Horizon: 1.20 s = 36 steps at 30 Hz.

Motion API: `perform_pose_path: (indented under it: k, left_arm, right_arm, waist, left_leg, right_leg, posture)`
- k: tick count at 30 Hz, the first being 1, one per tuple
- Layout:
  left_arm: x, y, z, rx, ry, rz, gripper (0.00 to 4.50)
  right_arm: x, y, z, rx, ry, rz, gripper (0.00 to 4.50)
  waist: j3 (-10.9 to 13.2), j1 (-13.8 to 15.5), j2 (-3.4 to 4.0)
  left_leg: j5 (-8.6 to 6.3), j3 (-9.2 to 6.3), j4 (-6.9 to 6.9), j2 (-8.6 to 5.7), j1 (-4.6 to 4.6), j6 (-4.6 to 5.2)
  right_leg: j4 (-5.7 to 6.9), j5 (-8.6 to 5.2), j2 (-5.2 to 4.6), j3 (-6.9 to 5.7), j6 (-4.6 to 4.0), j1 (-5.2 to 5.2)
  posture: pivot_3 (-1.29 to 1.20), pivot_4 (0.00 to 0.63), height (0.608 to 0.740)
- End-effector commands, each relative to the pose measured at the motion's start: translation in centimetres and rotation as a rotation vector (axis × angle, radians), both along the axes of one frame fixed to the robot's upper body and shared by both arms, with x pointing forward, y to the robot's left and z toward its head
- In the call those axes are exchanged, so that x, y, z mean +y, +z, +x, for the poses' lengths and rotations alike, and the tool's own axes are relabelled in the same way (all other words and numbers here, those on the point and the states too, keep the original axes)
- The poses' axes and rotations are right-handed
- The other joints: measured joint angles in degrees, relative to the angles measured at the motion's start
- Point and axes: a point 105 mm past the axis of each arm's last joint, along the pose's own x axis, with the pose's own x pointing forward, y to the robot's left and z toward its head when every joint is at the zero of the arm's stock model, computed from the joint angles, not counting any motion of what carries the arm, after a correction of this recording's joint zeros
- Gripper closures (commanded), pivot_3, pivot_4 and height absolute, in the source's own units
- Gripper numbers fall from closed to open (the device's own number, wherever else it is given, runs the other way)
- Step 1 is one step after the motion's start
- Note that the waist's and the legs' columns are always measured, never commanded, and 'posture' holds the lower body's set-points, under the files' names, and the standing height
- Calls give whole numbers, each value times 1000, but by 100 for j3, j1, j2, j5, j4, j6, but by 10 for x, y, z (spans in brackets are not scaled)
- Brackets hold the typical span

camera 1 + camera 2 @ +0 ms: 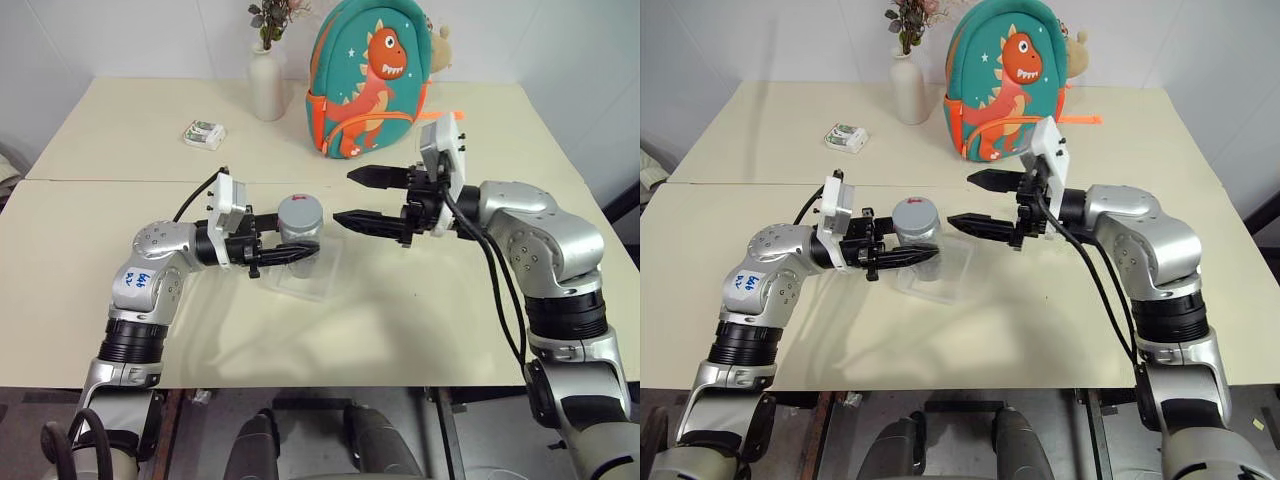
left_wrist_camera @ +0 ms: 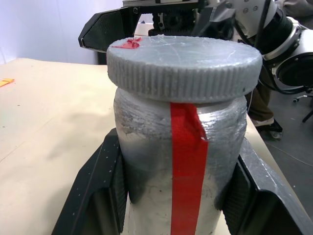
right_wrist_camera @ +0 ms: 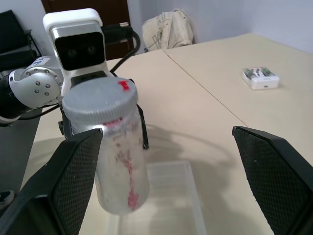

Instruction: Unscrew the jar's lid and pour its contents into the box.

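My left gripper is shut on the jar, a silvery cylinder with a red stripe, holding it upright above the box, a shallow clear plastic container on the table. The grey ribbed lid with a small red mark sits on top of the jar. My right gripper is open, pointing toward the jar from the right, with its fingertips a short way off the lid. In the right wrist view the jar stands between its spread fingers. The contents are hidden inside the jar.
A white vase with dried flowers and a teal dinosaur backpack stand at the back of the cream table. A small white-and-green packet lies at the back left.
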Motion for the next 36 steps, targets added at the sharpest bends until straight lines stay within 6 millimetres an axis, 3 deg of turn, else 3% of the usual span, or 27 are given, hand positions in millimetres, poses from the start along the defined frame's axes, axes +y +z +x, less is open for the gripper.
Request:
perform_pose_path:
  k: [1, 12, 20, 27, 36]
  left_arm:
    - [-2, 11, -5, -61, -22, -7, 2481]
    - [-3, 11, -6, -58, -28, -7, 2481]
    - [-4, 10, -7, -54, -28, -12, 2481]
    - [-5, 10, -8, -53, -25, -16, 2481]
    - [-5, 10, -8, -51, -21, -19, 2481]
  right_arm:
    - [0, 12, -10, -49, 40, 9, 35]
    - [45, 22, -32, -74, 187, 25, 35]
    - [73, 16, -27, -77, 184, -3, 35]
    - [78, 16, -19, -82, 159, 3, 35]
    - [68, 20, -13, -85, 133, 18, 35]
  waist:
    - [0, -2, 0]
    - [0, 0, 0]
    - [0, 5, 0]
    - [0, 7, 0]
    - [0, 5, 0]
  left_leg:
    - [0, 1, 0, 0, 0, 0]
    - [0, 1, 1, 2, 1, 0]
    - [0, 1, 1, 2, 1, 0]
    - [0, 2, 1, 2, 1, -1]
    - [-1, 3, 0, 2, 1, -1]
  right_leg:
    - [0, 0, 0, 1, 0, 0]
    - [4, 0, 2, 1, 1, 0]
    - [3, 0, 2, 1, 1, 0]
    - [3, 0, 1, 1, 1, 0]
    - [3, 0, 2, 1, 1, -1]
  posture:
    - [0, 150, 740]
    - [0, 150, 740]
    - [0, 150, 740]
    - [0, 150, 740]
    - [0, 150, 740]
